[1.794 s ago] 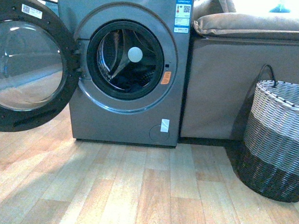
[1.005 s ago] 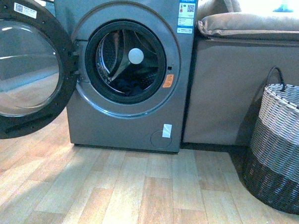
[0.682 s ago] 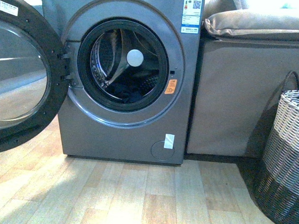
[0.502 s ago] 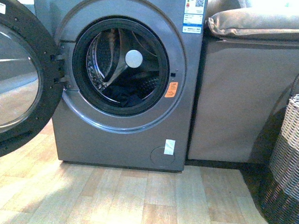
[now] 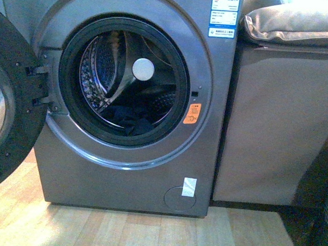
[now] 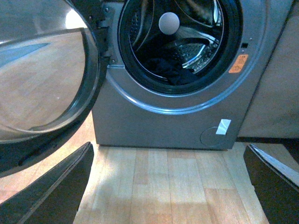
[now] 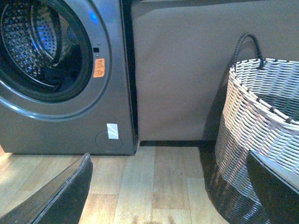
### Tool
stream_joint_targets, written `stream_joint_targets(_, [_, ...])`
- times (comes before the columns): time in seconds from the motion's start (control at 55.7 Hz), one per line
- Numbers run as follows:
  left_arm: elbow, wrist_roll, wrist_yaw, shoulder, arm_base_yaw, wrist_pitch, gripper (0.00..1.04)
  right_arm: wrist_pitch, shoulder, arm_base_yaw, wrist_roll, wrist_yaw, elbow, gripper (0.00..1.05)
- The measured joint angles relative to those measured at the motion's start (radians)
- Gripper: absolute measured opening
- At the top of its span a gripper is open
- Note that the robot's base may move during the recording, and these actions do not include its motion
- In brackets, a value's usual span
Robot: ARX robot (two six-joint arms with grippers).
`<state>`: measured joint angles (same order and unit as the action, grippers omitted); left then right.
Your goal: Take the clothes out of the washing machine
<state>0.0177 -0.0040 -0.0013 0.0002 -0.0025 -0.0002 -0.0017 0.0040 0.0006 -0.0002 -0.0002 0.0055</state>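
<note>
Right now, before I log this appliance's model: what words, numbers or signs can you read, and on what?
Blue-and-white label, top corner of the dark grey metallic front-loading washing machine: printed lines, too small to read.
Orange sticker beside the round black-rimmed porthole: dark print, blurred, unreadable.
White tag low on the front panel: no text visible.
Nothing can be quoted.

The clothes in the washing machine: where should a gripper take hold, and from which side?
Probably the raised fold atop the clothes, a low crumpled heap on the drum floor. Come straight in through the open front, then dip down; the door stands clear to the left.
</note>
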Motion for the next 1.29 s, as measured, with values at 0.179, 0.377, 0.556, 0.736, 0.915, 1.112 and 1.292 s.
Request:
stream_joint_targets(0.179, [0.000,0.000,0.000,0.002,0.000,-0.001,0.98,0.000,0.000,0.000,0.000,0.002,0.000,0.97])
stream_joint_targets(0.377, [0.000,0.000,-0.001,0.001,0.000,-0.001,0.98,0.000,0.000,0.000,0.000,-0.002,0.000,0.97])
stream_joint_targets(0.556, [0.000,0.000,0.001,0.001,0.000,-0.001,0.98,0.000,0.000,0.000,0.000,-0.002,0.000,0.97])
stream_joint_targets(0.736, [0.000,0.000,0.001,0.001,0.000,-0.001,0.98,0.000,0.000,0.000,0.000,-0.002,0.000,0.97])
stream_joint_targets(0.915, [0.000,0.000,0.001,0.001,0.000,-0.001,0.98,-0.001,0.001,0.000,0.000,-0.002,0.000,0.97])
stream_joint_targets(1.112, [0.024,-0.082,0.164,0.047,0.053,-0.076,0.98,0.000,0.000,0.000,0.000,-0.001,0.000,0.97])
stream_joint_targets(1.292, [0.103,-0.224,0.394,0.391,0.127,0.062,0.98,0.000,0.000,0.000,0.000,-0.001,0.000,0.97])
